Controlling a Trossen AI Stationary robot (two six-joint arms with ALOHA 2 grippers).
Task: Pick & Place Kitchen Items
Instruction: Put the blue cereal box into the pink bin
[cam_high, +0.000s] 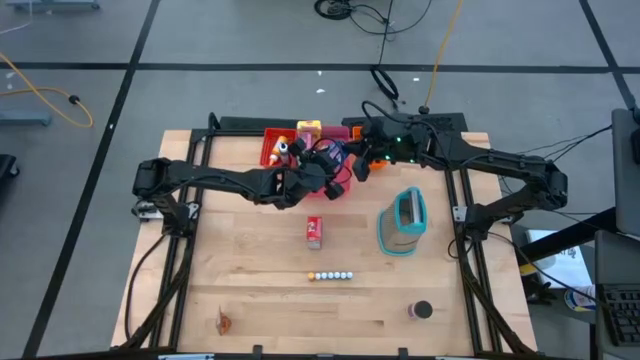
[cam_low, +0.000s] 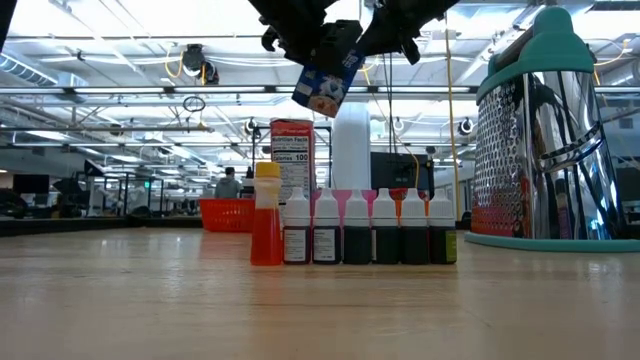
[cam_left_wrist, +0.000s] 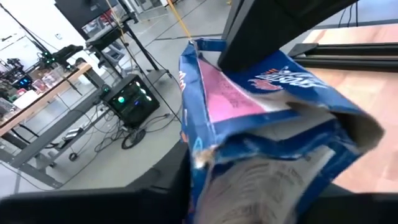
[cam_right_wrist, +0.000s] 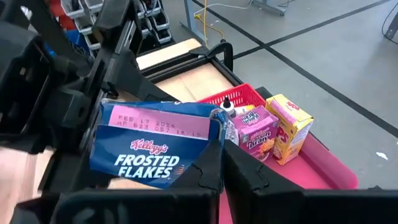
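The left (cam_high: 322, 172) gripper holds the blue box (cam_right_wrist: 155, 146) next to the closed right gripper above the red tray (cam_right_wrist: 245, 96), mid-handover, so the right one must likely open next.

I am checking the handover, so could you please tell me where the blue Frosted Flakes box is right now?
The blue Frosted Flakes box is in the air at the table's far middle, held by the left gripper near the right gripper, above the pink tray.
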